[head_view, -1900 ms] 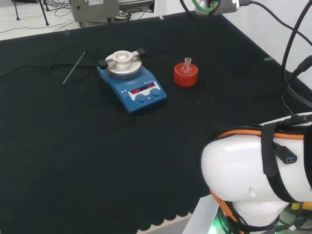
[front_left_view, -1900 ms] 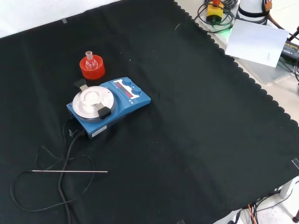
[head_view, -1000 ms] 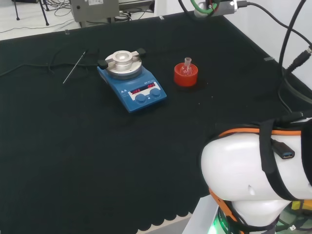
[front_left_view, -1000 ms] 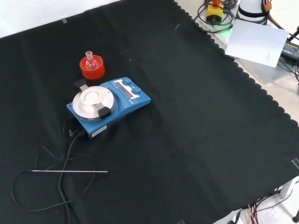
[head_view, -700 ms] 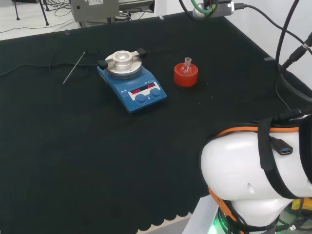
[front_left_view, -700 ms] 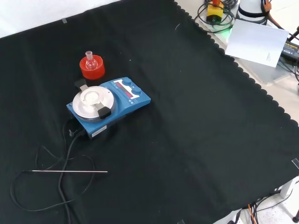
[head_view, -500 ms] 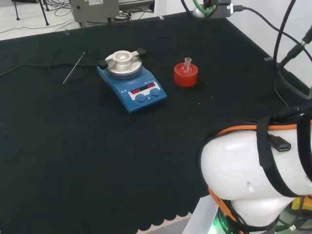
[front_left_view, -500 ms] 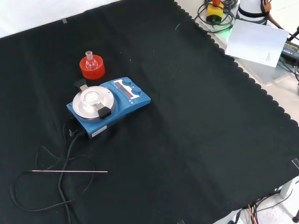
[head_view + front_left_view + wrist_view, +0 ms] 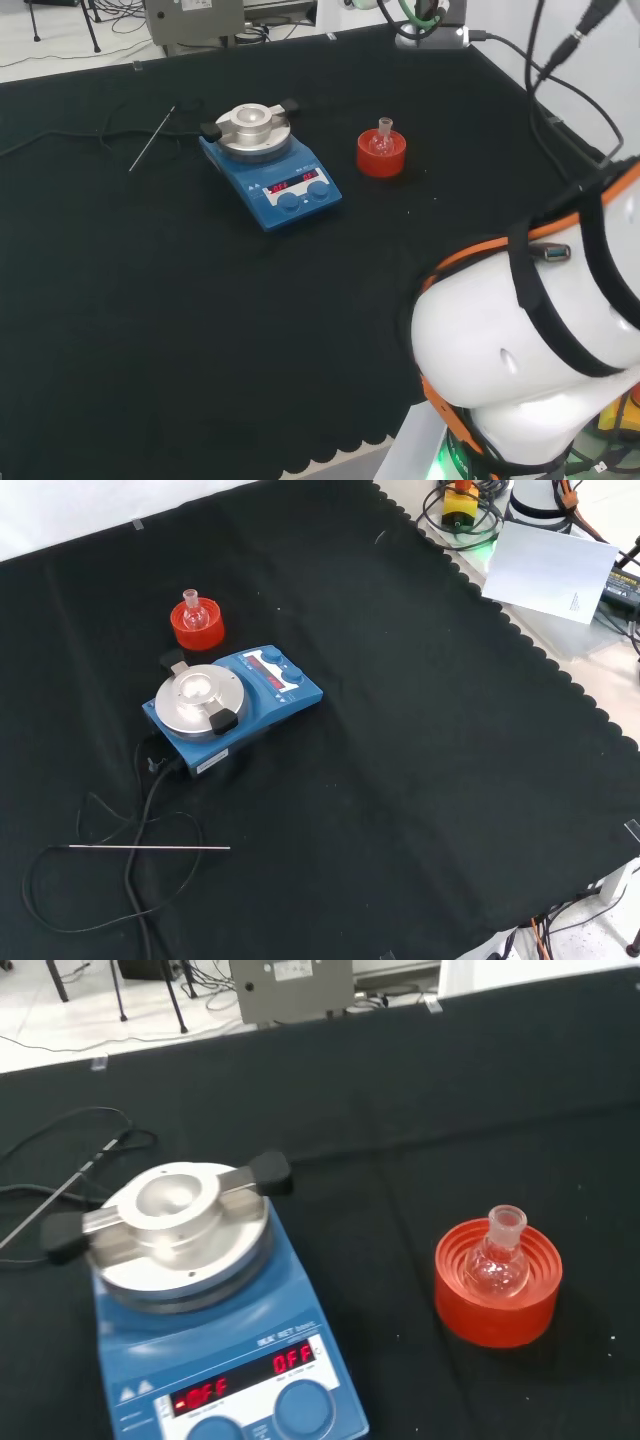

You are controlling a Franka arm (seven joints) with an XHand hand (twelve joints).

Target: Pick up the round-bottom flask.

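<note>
A small clear round-bottom flask (image 9: 384, 140) stands upright, neck up, in a red ribbed ring stand (image 9: 381, 159) on the black cloth, to the right of the stirrer in the head view. In the front view the flask (image 9: 194, 610) and its stand (image 9: 198, 632) sit just beyond the stirrer. The wrist view looks down on the flask (image 9: 499, 1266) in its stand (image 9: 497, 1310) from some distance; it looks empty. The arm's wrist end (image 9: 430, 22) hangs at the head view's top edge, well above and beyond the flask.
A blue hotplate stirrer (image 9: 288, 190) with a round metal block on top stands beside the stand (image 9: 262, 685) (image 9: 215, 1380). A thin metal probe (image 9: 150, 848) and its black cable (image 9: 135, 880) lie on the cloth past the stirrer. The arm's white links (image 9: 530, 370) are at the head view's lower right.
In the head view the arm's white links have tilted and risen, and the wrist end at the top has drifted left. The flask, the stand and the stirrer have not moved.
</note>
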